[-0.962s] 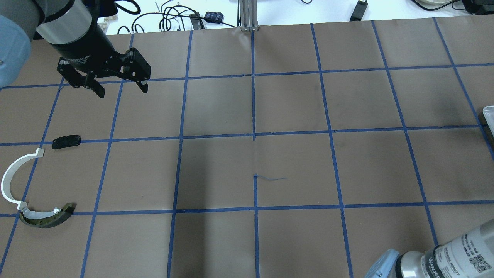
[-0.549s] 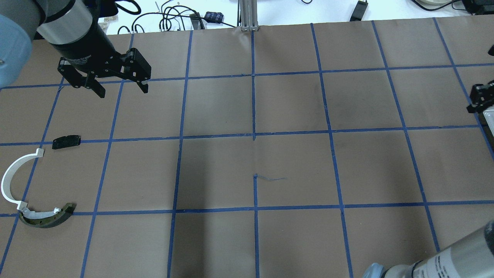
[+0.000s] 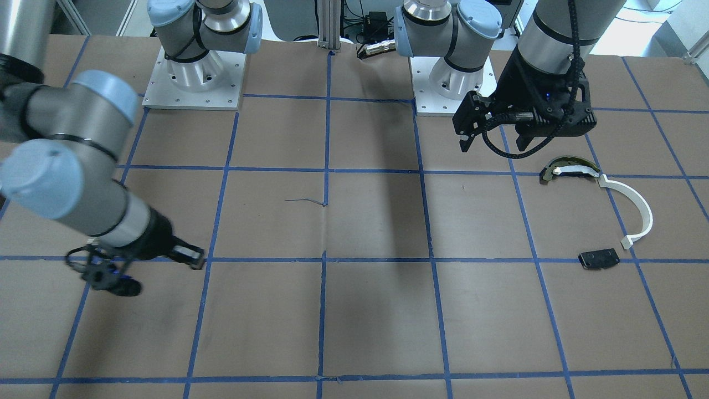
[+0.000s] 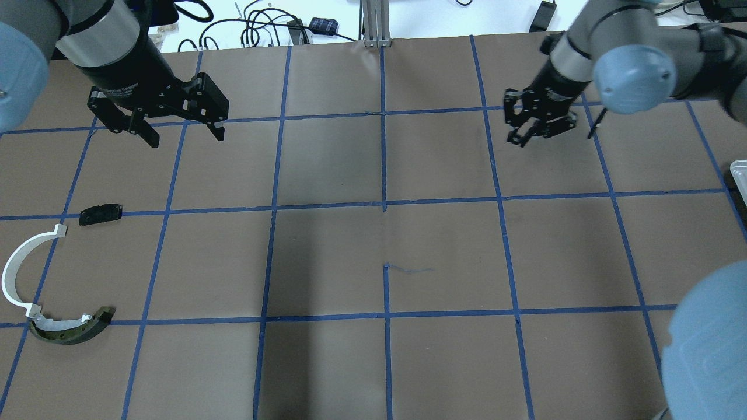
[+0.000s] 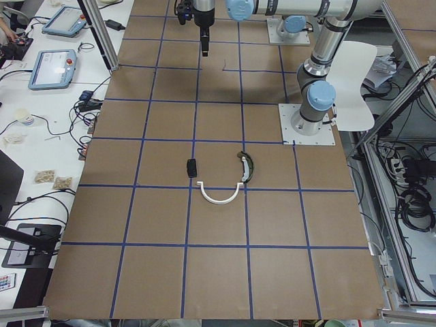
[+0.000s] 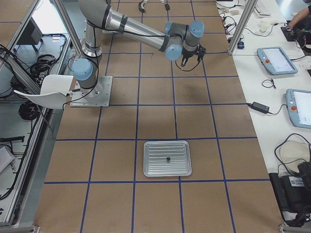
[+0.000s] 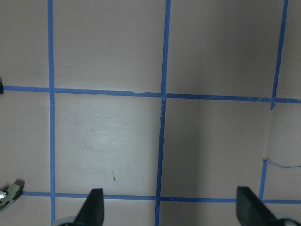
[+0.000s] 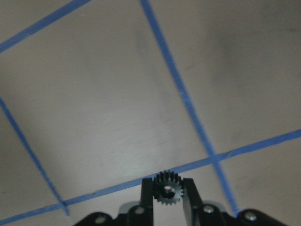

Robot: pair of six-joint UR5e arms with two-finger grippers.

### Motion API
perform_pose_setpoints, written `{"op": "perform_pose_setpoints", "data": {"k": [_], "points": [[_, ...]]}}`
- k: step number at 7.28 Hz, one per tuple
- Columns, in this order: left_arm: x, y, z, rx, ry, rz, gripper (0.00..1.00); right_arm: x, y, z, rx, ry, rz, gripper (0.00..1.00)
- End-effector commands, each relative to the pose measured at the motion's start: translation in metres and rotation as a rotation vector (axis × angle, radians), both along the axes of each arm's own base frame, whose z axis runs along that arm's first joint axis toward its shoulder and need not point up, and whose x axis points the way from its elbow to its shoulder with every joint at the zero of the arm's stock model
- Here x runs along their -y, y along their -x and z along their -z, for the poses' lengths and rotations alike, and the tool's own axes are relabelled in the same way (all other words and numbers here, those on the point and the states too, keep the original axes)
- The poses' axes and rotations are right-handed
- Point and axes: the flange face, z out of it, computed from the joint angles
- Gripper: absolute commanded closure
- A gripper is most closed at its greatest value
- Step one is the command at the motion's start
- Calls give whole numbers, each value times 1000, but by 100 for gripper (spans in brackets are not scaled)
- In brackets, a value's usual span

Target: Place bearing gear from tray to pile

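table [image 4: 443, 251]: brown paper with a blue tape grid, and a lot of bare ground between my gear and where it has to go.
right arm [image 4: 633, 76]: comes in at the upper right of the overhead frame, so I'm looking at a long diagonal reach to the lower left.
tray [image 6: 155, 167]: ribbed metal, lower middle of the right-side view. One small dark bit sits in it, too small for me to name.
left claw [image 4: 185, 139]: spread wide, empty, hanging upper left in the overhead frame, higher in the frame than the pile. Main worry: sweeping the right arm across could clip it.
pile [image 3: 649, 219]: lower left overhead. The white arc strip [image 4: 6, 279] touches the olive-and-white curved piece [image 4: 70, 329], and the black plate [image 4: 100, 213] lies a bit apart. Come down too low and I'd shove them around.
right claw [image 4: 528, 135]: narrow, pinching the bearing gear.
bearing gear [image 8: 166, 190]: held by its teeth at the very fingertips, upper right overhead, well apart from the pile. Thin grip, so a jerk could twist it out. If I let go from high up, I reckon it rolls off.
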Motion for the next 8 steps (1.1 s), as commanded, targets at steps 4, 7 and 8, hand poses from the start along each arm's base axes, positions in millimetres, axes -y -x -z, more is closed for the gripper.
{"op": "perform_pose_setpoints", "data": {"k": [4, 7, 8], "points": [[-1, -1, -1, 0, 3, 0, 0, -95, -280, 87, 5, -31, 99, 100], [-1, -1, -2, 2, 5, 12, 0, -132, -278, 114, -28, -94, 60, 26], [-1, -1, -3, 2, 8, 6, 0, -127, -270, 98, -19, -73, 72, 8]]}}
